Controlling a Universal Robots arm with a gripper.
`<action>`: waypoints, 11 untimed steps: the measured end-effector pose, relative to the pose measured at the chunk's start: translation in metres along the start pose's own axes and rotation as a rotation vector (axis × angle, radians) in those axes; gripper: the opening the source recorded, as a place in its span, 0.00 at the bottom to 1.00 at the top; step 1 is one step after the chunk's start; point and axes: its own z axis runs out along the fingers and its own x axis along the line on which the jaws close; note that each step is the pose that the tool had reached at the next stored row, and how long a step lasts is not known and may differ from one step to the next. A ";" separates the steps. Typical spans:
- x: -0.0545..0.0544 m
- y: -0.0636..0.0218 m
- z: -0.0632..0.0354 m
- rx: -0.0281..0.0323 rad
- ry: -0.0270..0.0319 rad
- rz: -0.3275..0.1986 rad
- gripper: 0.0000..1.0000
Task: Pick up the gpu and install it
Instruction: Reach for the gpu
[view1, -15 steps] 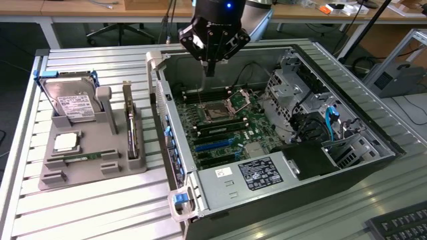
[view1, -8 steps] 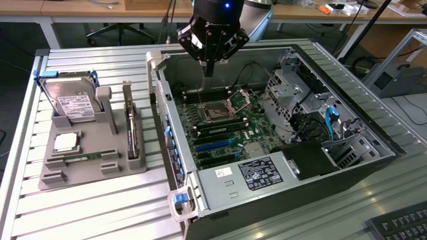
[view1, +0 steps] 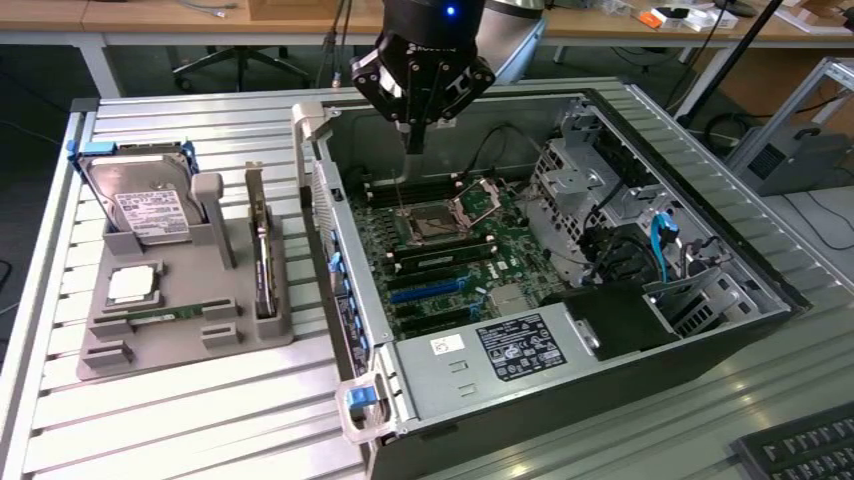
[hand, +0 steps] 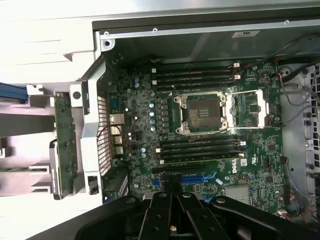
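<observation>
The gripper (view1: 415, 138) hung in the upper centre of the exterior view, fingers clenched on nothing, above the motherboard (view1: 507, 268) inside the open case (view1: 324, 200); the gpu (view1: 264, 262) stood on edge in the grey holder (view1: 160, 345) at the frame's left, well apart; a low crossing would likely strike the case wall between them; shut fingers would topple the thin card, not grasp it.
</observation>
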 end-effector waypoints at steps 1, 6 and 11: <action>0.000 0.0000 0.0000 0.0000 0.0000 0.000 0.11; 0.003 -0.0002 -0.0001 0.0000 0.0000 0.000 0.11; 0.004 -0.0003 -0.0001 -0.0001 0.0000 0.000 0.11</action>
